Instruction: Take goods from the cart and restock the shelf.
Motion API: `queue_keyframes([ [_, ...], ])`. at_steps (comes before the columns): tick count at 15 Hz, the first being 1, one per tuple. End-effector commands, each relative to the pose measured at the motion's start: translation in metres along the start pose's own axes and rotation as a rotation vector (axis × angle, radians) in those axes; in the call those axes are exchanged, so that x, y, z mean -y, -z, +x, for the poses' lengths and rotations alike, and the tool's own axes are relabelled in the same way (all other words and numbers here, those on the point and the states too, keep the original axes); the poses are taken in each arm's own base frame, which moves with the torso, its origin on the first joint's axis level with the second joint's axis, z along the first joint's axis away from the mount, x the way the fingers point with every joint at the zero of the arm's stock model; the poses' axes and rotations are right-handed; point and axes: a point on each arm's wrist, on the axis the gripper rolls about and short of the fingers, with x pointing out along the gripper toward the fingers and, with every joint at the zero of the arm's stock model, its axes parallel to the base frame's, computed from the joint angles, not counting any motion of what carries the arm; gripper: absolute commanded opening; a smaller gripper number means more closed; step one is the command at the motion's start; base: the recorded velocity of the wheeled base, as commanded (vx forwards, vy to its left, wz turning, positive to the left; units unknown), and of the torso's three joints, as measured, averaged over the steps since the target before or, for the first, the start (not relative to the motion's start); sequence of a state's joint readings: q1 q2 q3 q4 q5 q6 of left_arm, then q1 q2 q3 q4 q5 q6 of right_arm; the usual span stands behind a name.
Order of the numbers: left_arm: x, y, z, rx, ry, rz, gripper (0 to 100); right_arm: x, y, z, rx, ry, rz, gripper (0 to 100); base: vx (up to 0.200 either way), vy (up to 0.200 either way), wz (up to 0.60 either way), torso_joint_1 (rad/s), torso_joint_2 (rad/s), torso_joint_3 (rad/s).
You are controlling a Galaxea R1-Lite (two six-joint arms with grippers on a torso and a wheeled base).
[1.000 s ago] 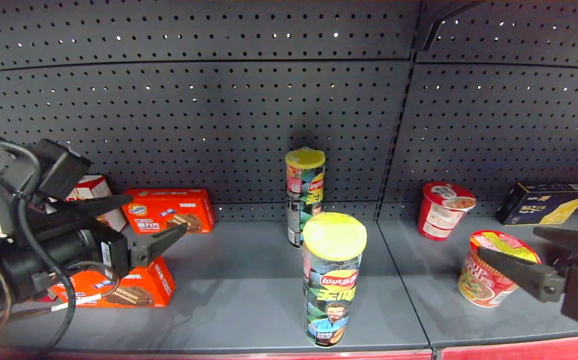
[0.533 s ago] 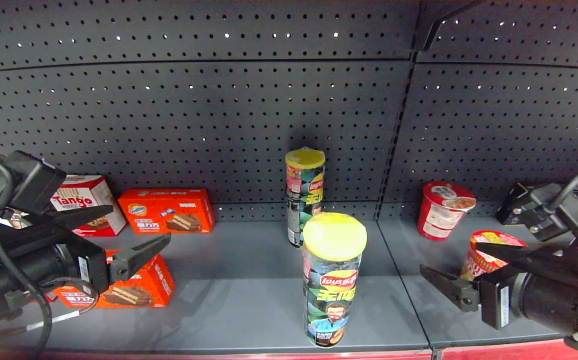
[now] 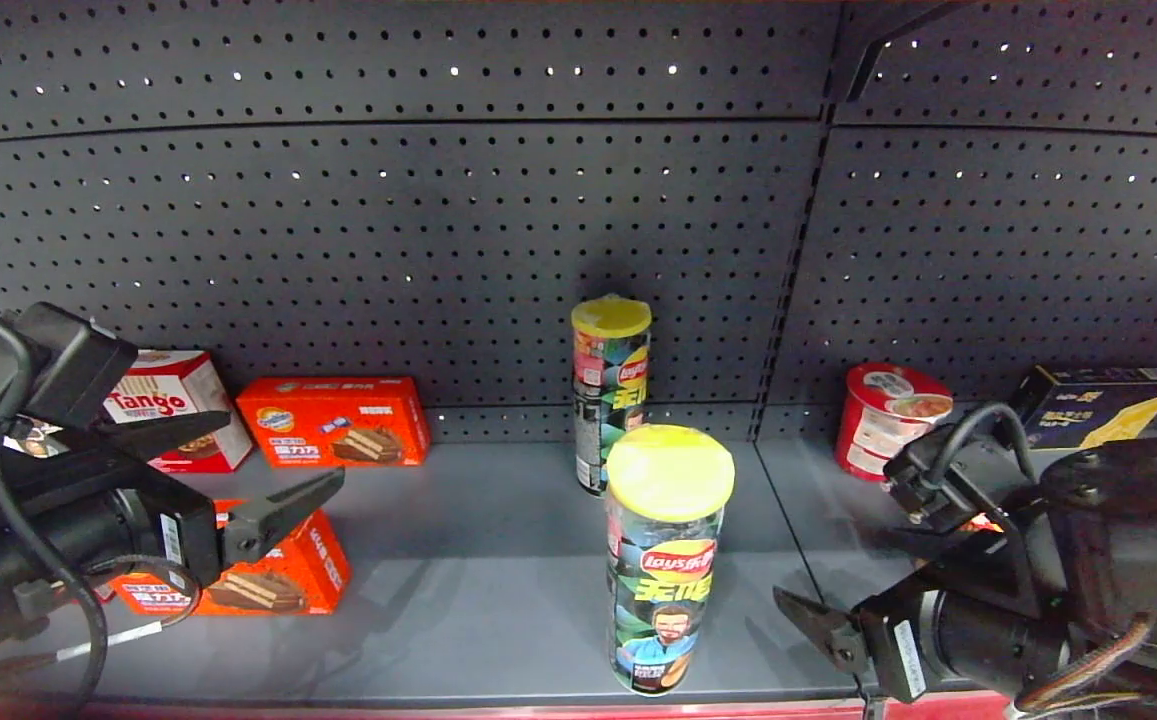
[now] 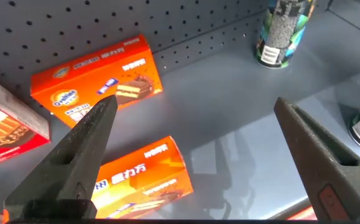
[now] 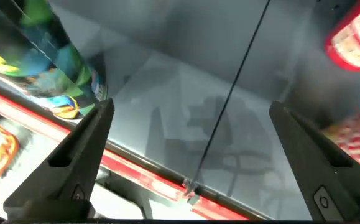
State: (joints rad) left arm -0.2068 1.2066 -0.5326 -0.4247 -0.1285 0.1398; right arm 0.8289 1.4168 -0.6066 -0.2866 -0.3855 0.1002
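My left gripper is open and empty, hovering over the left of the grey shelf just above the front orange wafer box. In the left wrist view the left gripper spans bare shelf between that front orange wafer box and a second orange box behind. My right gripper is open and empty, low at the shelf's front edge, right of the front chip can. The right wrist view has the right gripper over the shelf seam, with the chip can to one side.
A second chip can stands behind the first. A red-and-white wafer box sits far left. A red noodle cup and a black-and-yellow box stand at the back right. The pegboard wall closes the back; a red strip edges the front.
The right arm swung down and left to the shelf's front edge, now covering the front noodle cup. The left arm drew back leftward early on, uncovering the wafer box, then held still.
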Motion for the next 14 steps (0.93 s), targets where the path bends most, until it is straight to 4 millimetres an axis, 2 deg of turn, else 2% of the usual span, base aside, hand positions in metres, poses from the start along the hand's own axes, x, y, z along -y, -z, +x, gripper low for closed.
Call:
queue_keyframes([
  [1, -0.001, -0.001, 0.004, -0.004, 0.001, -0.001, 100, -0.008, 0.001, 0.013, -0.032, -0.003, -0.020, 100, 0.000, 0.000, 0.00, 0.000, 0.00, 0.000],
  [7, -0.002, -0.003, 0.008, -0.004, -0.002, -0.004, 100, -0.022, -0.011, 0.029, -0.027, -0.015, -0.029, 100, 0.000, 0.000, 0.00, 0.000, 0.00, 0.000],
  [14, -0.004, -0.007, 0.012, -0.001, -0.005, -0.007, 100, -0.032, -0.014, 0.038, -0.035, -0.030, -0.042, 100, 0.000, 0.000, 0.00, 0.000, 0.00, 0.000],
])
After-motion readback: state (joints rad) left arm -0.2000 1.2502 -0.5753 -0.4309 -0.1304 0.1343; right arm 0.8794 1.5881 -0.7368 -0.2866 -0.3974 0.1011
